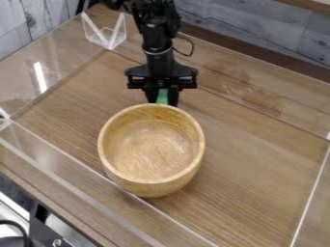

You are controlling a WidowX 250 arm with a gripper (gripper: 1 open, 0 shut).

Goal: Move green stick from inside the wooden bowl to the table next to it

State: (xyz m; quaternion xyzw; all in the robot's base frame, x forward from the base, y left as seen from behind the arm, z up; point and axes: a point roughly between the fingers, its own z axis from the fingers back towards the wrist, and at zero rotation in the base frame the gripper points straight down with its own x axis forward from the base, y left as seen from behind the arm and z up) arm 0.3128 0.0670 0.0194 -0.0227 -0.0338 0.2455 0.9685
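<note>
The wooden bowl (152,149) sits near the middle of the table (258,145), and nothing lies inside it. Just behind its far rim my black gripper (161,93) points straight down, low over the tabletop. It is shut on the green stick (161,96), of which only a short bright green piece shows between and below the fingers. The stick's lower end is at or very near the table surface, outside the bowl; I cannot tell whether it touches.
Low clear acrylic walls (52,68) run around the tabletop. A clear angular piece (103,37) stands at the back left beside the arm. A grey plank wall lies behind at the upper right.
</note>
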